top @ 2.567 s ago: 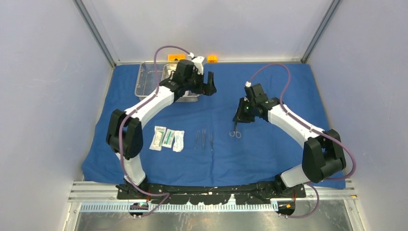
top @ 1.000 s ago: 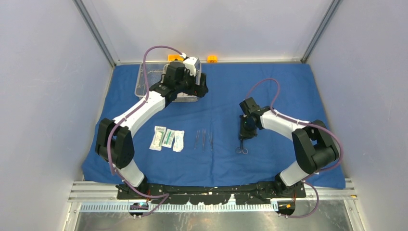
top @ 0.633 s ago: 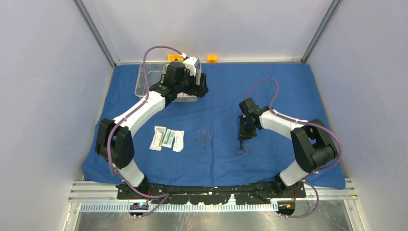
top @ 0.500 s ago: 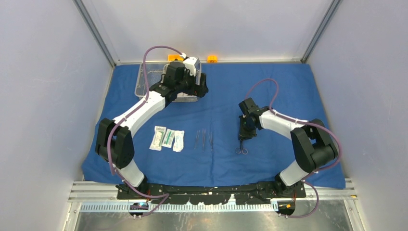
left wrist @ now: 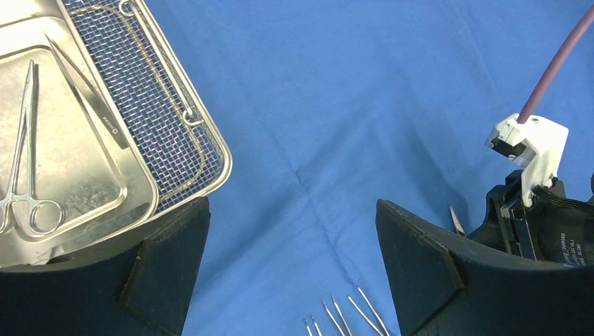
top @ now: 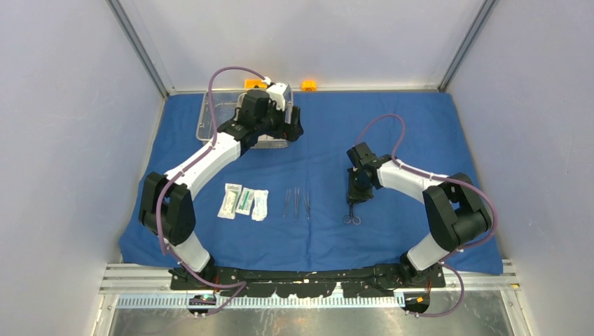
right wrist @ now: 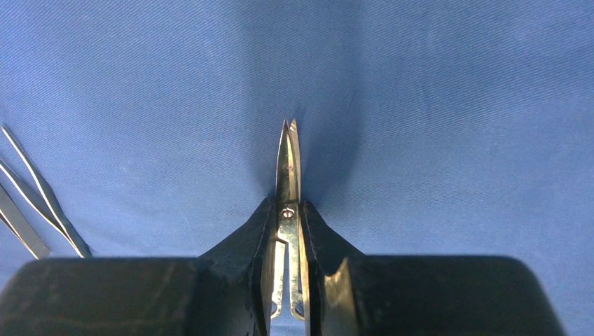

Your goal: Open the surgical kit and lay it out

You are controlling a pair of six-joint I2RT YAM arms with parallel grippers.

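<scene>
We're looking into a booth w/ three plain, pale grey-lilac sides: back wall (top: 301, 35), left wall (top: 63, 140) & right wall (top: 539, 140). A silver left strut (top: 140, 52) & right strut (top: 466, 45) run down the back corners. At the near edge there's an aluminium rail (top: 133, 280), then a perforated strip (top: 315, 302) & a dull grey metal plate (top: 315, 323). Light is soft & even, shadows faint.
</scene>
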